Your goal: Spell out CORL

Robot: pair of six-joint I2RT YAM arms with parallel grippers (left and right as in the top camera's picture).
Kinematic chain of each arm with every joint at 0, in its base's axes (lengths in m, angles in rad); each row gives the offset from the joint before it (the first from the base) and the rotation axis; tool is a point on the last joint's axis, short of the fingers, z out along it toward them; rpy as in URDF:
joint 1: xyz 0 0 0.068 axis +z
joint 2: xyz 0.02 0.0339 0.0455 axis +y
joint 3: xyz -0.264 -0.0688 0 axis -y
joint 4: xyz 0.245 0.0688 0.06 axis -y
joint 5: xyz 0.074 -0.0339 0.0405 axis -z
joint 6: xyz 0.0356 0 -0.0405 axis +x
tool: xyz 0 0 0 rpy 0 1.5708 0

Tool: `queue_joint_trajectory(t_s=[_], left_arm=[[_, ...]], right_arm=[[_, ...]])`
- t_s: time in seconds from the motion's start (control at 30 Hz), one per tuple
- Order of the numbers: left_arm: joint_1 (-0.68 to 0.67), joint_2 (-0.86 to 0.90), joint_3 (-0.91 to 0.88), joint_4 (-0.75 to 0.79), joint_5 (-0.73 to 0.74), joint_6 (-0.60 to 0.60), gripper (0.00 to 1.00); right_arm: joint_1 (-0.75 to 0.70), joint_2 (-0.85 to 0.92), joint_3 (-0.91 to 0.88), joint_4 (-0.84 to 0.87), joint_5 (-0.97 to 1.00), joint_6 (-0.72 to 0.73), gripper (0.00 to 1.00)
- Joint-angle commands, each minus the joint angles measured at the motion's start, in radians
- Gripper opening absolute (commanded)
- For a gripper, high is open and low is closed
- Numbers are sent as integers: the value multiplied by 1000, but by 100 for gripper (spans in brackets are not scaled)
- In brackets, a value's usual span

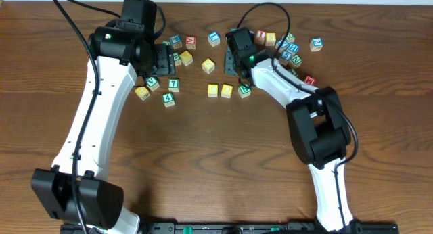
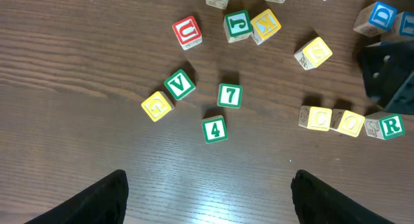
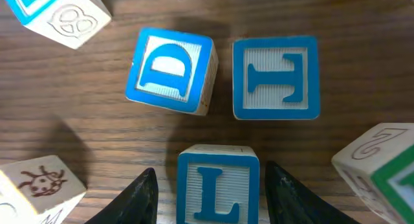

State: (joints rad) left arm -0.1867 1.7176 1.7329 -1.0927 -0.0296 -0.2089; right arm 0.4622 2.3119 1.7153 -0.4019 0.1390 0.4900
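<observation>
D cube (image 3: 169, 68) and T cube (image 3: 276, 78) stand near the L cube (image 3: 218, 185).

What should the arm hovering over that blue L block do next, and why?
Probably close the right gripper on the L cube: its fingers straddle it with small gaps either side, and the row C, O, R lacks only that letter.

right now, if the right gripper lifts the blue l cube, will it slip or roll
Probably stiff and light: the blue L cube looks wooden. Flat sides suit the right gripper, so rolling seems unlikely. Smooth faces might slip.
</observation>
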Motion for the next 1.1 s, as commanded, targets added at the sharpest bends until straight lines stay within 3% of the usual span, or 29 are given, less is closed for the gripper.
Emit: queue_joint_trajectory(t_s=[0.0, 0.2, 0.6, 1.07], left_arm=[[0, 2, -11, -2, -8, 6, 80], [0, 2, -11, -2, -8, 6, 80], [0, 2, -11, -2, -8, 6, 80], [0, 2, -11, -2, -8, 6, 80]], right_arm=[[-4, -2, 5, 8, 13, 15, 47], [-4, 24, 5, 34, 16, 14, 46], [-5, 24, 5, 36, 16, 14, 30], [-6, -28, 5, 24, 16, 0, 26]])
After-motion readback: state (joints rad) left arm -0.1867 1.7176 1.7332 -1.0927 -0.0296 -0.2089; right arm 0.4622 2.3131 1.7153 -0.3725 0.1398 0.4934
